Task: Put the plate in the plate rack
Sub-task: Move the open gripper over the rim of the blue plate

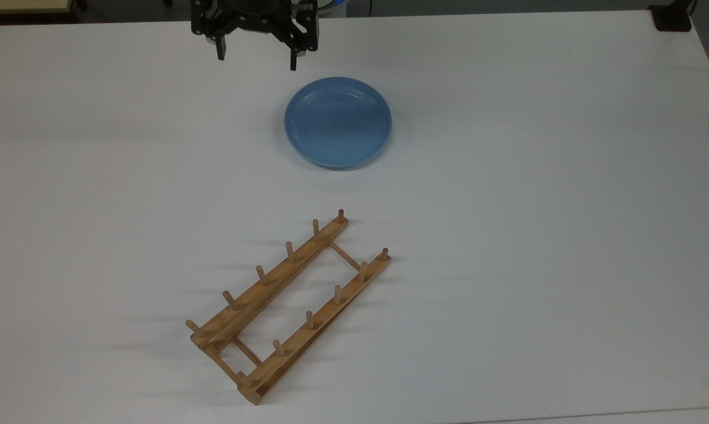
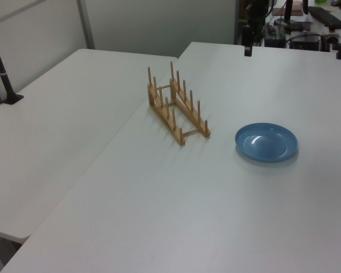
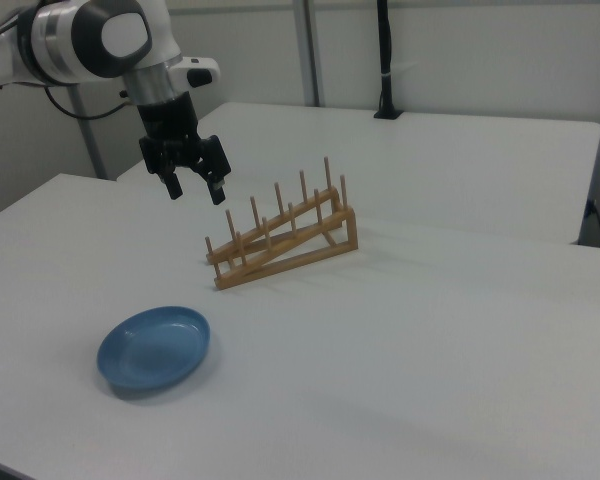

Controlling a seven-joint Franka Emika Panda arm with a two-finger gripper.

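The blue plate lies flat on the white table, upside of the table's middle in the top view. The wooden plate rack stands empty and slanted, nearer the top view's bottom edge. My gripper hangs open above the table, just up and to the left of the plate in the top view, with nothing between its fingers. In the right view the gripper hovers above and behind the plate, left of the rack. In the left view the plate sits right of the rack.
A black post base sits at the table's far corner, top right in the top view. A second white table adjoins along a seam, with a black pole clamped on it. Cluttered desks stand beyond the gripper.
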